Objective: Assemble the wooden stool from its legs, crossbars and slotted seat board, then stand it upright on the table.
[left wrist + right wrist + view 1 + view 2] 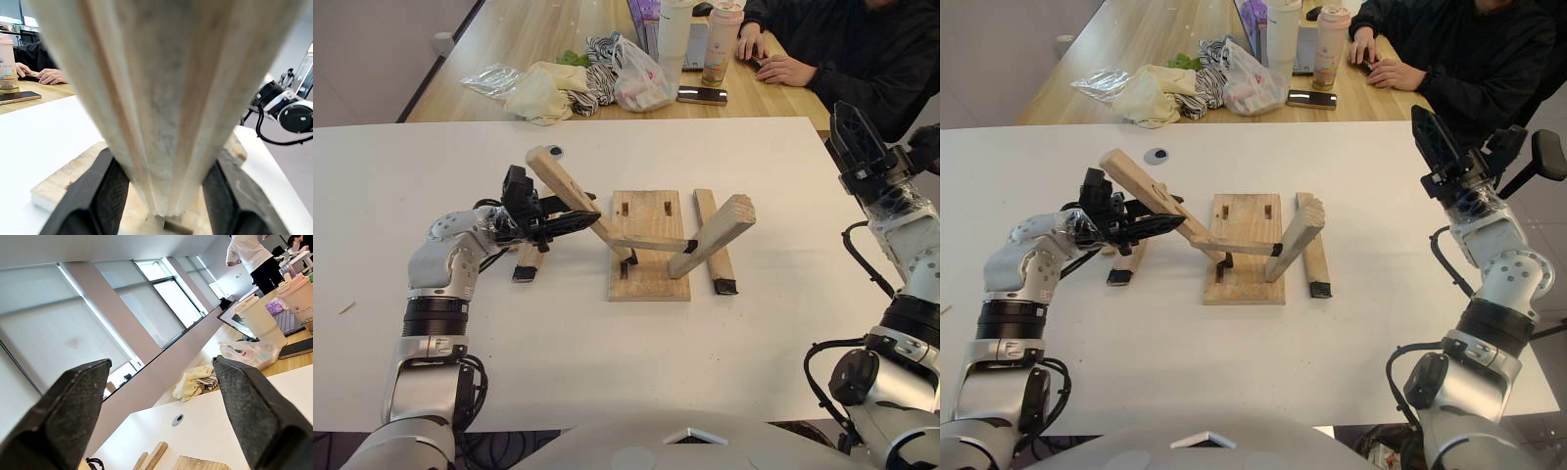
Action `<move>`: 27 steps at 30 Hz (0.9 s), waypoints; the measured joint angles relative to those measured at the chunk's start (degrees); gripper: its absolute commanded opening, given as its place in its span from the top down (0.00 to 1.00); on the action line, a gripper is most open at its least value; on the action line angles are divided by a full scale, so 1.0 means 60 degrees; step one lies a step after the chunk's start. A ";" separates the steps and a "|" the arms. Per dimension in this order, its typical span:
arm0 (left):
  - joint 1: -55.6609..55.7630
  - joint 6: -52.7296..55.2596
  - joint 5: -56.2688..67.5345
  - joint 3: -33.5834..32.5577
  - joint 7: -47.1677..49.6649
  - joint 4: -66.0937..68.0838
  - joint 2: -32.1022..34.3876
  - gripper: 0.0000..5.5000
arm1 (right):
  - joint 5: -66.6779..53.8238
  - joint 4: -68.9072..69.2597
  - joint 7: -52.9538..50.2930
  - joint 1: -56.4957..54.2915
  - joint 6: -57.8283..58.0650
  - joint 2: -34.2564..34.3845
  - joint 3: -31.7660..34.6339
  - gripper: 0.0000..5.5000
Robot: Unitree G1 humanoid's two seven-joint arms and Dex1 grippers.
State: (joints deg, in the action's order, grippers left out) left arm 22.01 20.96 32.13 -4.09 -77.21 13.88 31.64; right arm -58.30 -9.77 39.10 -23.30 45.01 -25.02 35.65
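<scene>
The slotted seat board [651, 286] lies flat in the middle of the white table. On it stands a tilted frame: a left leg [570, 196] and a right leg [717, 235] joined by a crossbar [651, 245], lower ends resting on the board. My left gripper [572, 221] is shut on the left leg about halfway up; in the left wrist view the leg [156, 98] sits between the dark fingers [93, 196]. A loose leg [716, 257] lies right of the board, another [529, 262] under my left wrist. My right gripper [161, 401] hangs open, raised at the table's right edge [1436, 142].
A small round grey disc [554, 151] lies on the table behind the frame. Beyond the white table [431, 196], a wooden table holds plastic bags [639, 78], cloths, a phone [702, 95], cups and a laptop, with a person seated there.
</scene>
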 measured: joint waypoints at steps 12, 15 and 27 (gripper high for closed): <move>0.0047 -0.0059 -0.0272 0.0341 -0.1023 0.0062 0.0688 0.64 | 0.0451 0.0141 -0.0305 0.0722 -0.1256 0.0442 -0.0531 0.31; 0.0047 -0.0223 -0.0308 0.0376 -0.1123 0.0064 0.0718 0.64 | 0.0463 0.0150 -0.0334 0.0874 -0.1440 0.0711 -0.0729 0.31; 0.0154 -0.1501 -0.0737 0.0876 -0.1498 -0.0211 0.0974 0.64 | 0.0721 0.0343 -0.0518 0.1160 -0.1838 0.0723 -0.1078 0.31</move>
State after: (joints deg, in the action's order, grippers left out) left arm 22.94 11.96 27.70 1.16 -86.20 12.61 37.48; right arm -53.97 -7.70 35.99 -16.34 33.98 -20.69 29.18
